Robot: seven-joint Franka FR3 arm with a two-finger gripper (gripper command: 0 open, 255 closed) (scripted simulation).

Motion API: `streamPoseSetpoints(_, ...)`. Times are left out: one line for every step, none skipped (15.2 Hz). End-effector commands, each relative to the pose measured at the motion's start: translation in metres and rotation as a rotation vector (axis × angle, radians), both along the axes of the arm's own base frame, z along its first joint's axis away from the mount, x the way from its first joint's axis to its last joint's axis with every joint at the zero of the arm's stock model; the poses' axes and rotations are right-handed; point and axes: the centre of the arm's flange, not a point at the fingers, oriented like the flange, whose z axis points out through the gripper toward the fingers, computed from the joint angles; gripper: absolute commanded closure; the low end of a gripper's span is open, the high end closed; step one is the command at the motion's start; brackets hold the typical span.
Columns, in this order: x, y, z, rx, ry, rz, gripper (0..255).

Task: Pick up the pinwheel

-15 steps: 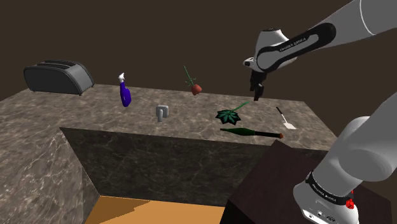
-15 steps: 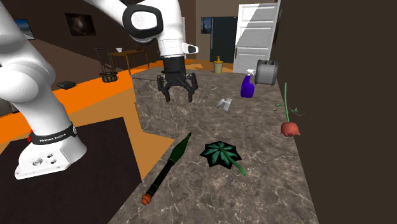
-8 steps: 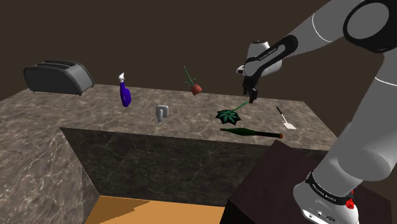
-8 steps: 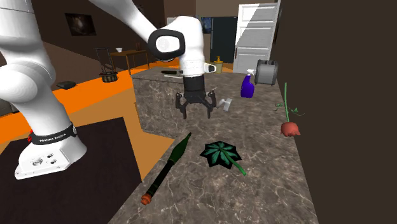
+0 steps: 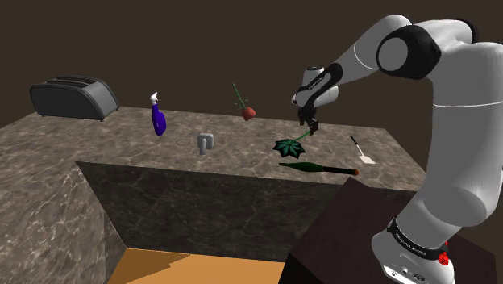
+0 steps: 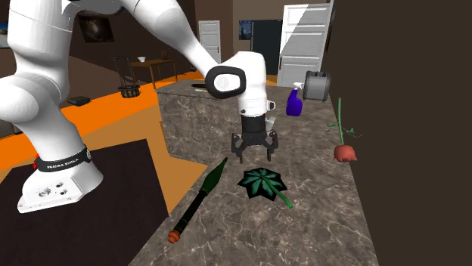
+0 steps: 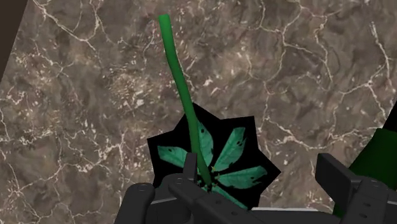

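Note:
The pinwheel (image 5: pixel 288 147) lies flat on the marble counter, a black head with green blades and a long green stick. My gripper (image 5: pixel 310 127) hangs a little above it, pointing down. Seen from the second exterior view, the gripper (image 6: pixel 255 153) stands open just behind the pinwheel (image 6: pixel 262 184), with nothing between its fingers. Along the hand, the pinwheel (image 7: pixel 210 159) lies straight below the gripper (image 7: pixel 238 188), its stick running away from the fingers, which stand wide apart.
A dark green bottle (image 5: pixel 316 168) with a red cap lies close in front of the pinwheel, near the counter's edge. A rose (image 5: pixel 247 111), grey mug (image 5: pixel 205 143), purple spray bottle (image 5: pixel 159 119), toaster (image 5: pixel 74 98) and spatula (image 5: pixel 360 151) are spread over the counter.
My gripper has come down and moved toward the shoulder view's left, from above the counter's front edge to just over the pinwheel. It stays open. Nothing on the counter moved.

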Motion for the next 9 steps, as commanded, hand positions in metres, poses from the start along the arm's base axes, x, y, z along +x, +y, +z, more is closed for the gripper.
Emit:
streamPoseSetpoints(0.016,-0.012,-0.021,-0.005,0.014,0.052,0)
streamPoseSetpoints(0.024,-0.017,-0.031,-0.007,0.020,0.076,0)
streamPoseSetpoints(0.032,-0.022,-0.040,-0.010,0.027,0.100,0)
streamPoseSetpoints(0.040,-0.026,-0.050,-0.013,0.034,0.125,0)
streamPoseSetpoints(0.048,-0.031,-0.060,-0.015,0.040,0.149,0)
streamPoseSetpoints(0.050,-0.032,-0.062,-0.016,0.042,0.155,0)
streamPoseSetpoints(0.050,-0.032,-0.067,-0.016,0.042,0.155,0)
streamPoseSetpoints(0.050,-0.032,-0.073,-0.016,0.042,0.155,0)
streamPoseSetpoints(0.050,-0.032,-0.078,-0.016,0.042,0.155,0)
